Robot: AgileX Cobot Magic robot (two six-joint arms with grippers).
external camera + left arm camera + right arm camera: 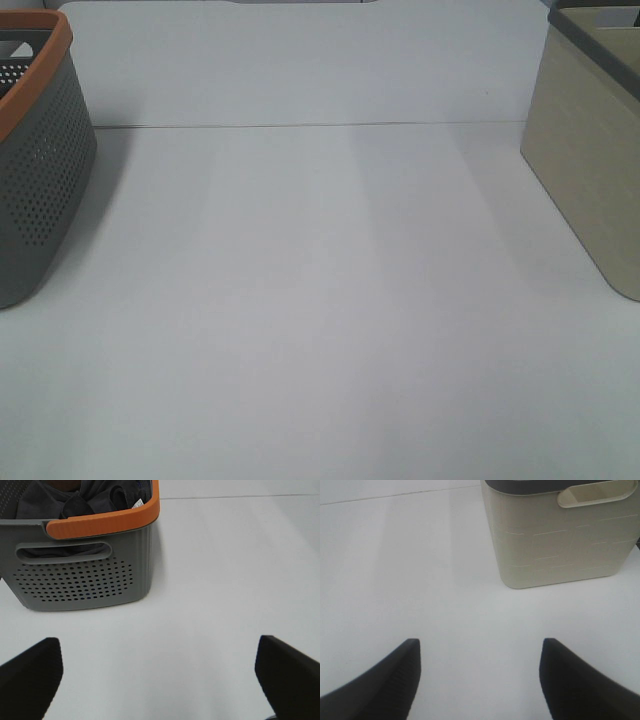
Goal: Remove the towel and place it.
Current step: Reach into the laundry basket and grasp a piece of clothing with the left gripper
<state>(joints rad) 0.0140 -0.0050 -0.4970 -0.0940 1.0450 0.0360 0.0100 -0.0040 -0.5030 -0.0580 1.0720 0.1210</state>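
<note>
The towel lies crumpled in the orange-rimmed grey basket, just ahead of the spread, empty left claw. Beyond the spread right claw, the beige basket keeps its inside out of sight.

High view over table, wrist views low — left faces grey basket, right beige basket, both shared overhead.
</note>
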